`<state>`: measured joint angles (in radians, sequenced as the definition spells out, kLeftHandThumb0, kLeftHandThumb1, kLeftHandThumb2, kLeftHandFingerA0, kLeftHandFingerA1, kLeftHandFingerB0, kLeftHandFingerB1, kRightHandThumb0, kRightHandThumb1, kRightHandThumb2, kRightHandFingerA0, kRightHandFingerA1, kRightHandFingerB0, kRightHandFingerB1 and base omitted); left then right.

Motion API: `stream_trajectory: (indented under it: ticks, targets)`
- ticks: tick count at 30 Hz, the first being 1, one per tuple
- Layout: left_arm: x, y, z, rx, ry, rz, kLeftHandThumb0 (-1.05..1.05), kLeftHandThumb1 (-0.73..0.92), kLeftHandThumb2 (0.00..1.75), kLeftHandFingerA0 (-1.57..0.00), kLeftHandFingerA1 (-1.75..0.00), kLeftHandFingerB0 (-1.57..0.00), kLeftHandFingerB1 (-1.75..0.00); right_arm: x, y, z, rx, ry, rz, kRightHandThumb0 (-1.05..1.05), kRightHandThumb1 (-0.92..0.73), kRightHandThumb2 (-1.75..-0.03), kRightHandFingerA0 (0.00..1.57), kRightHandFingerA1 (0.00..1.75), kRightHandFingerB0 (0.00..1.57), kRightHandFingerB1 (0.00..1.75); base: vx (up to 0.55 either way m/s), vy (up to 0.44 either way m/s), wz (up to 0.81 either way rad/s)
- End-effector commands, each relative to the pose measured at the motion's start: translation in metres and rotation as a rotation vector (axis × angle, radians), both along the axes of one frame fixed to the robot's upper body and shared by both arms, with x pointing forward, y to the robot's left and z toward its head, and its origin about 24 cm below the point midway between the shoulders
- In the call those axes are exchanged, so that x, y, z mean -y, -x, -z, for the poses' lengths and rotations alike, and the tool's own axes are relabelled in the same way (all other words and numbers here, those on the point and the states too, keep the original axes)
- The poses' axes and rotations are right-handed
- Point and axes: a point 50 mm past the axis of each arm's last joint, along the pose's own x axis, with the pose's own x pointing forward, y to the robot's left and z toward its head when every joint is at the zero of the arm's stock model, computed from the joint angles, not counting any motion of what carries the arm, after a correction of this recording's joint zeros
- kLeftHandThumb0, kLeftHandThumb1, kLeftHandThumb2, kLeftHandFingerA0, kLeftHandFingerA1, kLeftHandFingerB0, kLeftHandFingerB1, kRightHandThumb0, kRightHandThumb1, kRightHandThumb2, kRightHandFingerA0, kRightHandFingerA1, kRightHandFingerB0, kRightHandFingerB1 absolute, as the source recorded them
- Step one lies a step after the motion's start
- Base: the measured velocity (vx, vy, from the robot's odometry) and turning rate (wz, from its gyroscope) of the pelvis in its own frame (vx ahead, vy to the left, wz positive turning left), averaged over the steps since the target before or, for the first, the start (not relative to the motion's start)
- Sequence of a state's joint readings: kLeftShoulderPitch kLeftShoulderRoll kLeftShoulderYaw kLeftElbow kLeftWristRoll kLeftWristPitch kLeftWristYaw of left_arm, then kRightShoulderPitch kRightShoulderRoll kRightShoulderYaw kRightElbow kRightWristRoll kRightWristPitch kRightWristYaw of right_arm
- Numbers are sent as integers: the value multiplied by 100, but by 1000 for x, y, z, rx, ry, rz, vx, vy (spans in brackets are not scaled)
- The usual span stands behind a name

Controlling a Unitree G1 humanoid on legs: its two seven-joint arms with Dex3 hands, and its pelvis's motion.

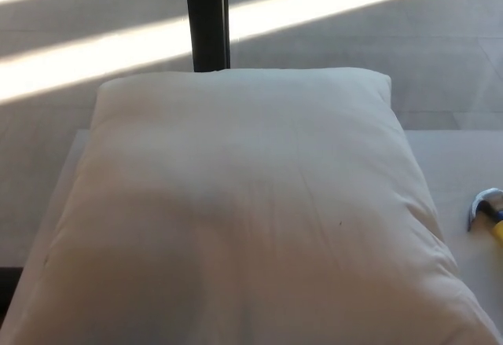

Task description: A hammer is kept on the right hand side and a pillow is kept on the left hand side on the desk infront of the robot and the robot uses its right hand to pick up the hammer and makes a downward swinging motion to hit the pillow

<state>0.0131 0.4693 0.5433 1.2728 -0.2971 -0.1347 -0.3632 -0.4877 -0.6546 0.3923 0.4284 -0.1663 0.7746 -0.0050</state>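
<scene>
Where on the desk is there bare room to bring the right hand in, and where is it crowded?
The pillow covers most of the desk. The one sizeable bare patch is the right strip, between the pillow's right edge and the picture's right border, behind the hammer. A thin sliver of desk shows along the pillow's left edge. Near the hammer head it is tight. Neither hand is in view.

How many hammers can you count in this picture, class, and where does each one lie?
1. The hammer lies on the desk at the right edge of the picture, just right of the pillow. Only its metal head and some yellow handle show; the rest is cut off.
</scene>
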Motion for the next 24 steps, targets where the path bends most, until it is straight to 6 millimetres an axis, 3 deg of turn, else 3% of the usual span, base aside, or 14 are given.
stream_trajectory:
  ticks: [1, 2, 3, 8, 10, 12, 13, 14, 17, 18, 20, 21, 23, 24]
  targets:
    - [-9, 5, -6, 34, 7, -55, -68, 59, 99, -53, -68, -36, -59, 3, 8, -17, -10, 59, -353, -103, -82, -65, 0, 0, 0, 0, 0, 0, 0]
    - [-9, 6, -6, 29, 3, -49, -68, 60, 100, -54, -67, -37, -59, 4, 9, -19, -3, 41, -360, -102, -82, -65, 0, 0, 0, 0, 0, 0, 0]
    - [-9, 6, -6, 22, -8, -50, -69, 60, 100, -58, -68, -40, -60, 6, 12, -24, 27, 9, -358, -105, -66, -110, 0, 25, 0, 0, 0, 0, 0]
    - [-9, 7, -7, 18, -13, -39, -68, 61, 100, -54, -66, -36, -58, 20, 22, -44, 180, -179, -280, -104, -66, -110, 0, 18, 0, 0, 0, 0, 0]
    - [-10, 7, -7, -3, -32, -17, -69, 80, 64, -57, -56, -38, -46, 32, 29, -54, 237, -263, -235, -102, -75, -111, 0, 18, 0, 0, 0, 0, 0]
    - [-10, 7, -7, 18, -14, -43, -69, 78, 63, -58, -58, -38, -47, 48, 39, -61, 337, -392, -160, -96, -69, -100, 0, 2, 0, 4, 0, 0, 0]
    - [-10, 7, -7, 15, -13, -45, -69, 78, 63, -63, -59, -40, -48, 55, 43, -64, 361, -435, -129, -94, -91, -67, 0, 0, 0, 2, 0, 0, 0]
    - [-10, 7, -7, 20, -8, -58, -68, 60, 99, -59, -68, -38, -59, 62, 47, -67, 392, -482, -97, -95, -92, -68, 0, 0, 0, 2, 0, 0, 0]
    - [-11, 7, -8, 15, -18, -44, -69, 60, 100, -56, -67, -38, -58, 81, 58, -73, 511, -678, 16, -104, -92, -69, 0, 0, 0, 0, 0, 0, 0]
    - [-11, 6, -8, 20, -22, -38, -69, 78, 62, -58, -57, -40, -48, 103, 75, -78, 629, -666, 69, -105, -81, -125, 0, 14, 0, 0, 0, 0, 0]
    - [-10, 5, -8, 24, -16, -48, -68, 77, 63, -57, -57, -40, -49, 117, 88, -79, 687, -667, 139, -105, -82, -125, 0, 13, 0, 0, 0, 0, 0]
    - [-10, 6, -7, 34, 0, -70, -67, 76, 63, -57, -58, -41, -50, 128, 99, -79, 735, -704, 218, -100, -92, -72, 0, 0, 0, 0, 0, 0, 0]
    - [-11, 6, -7, 37, 5, -77, -67, 76, 63, -57, -58, -41, -50, 130, 101, -79, 750, -722, 239, -100, -92, -72, 0, 0, 0, 0, 0, 0, 0]
    - [-10, 6, -7, 35, 2, -78, -67, 75, 62, -59, -59, -41, -50, 138, 109, -78, 773, -725, 332, -102, -68, -101, 0, 0, 0, 5, 0, 0, 0]
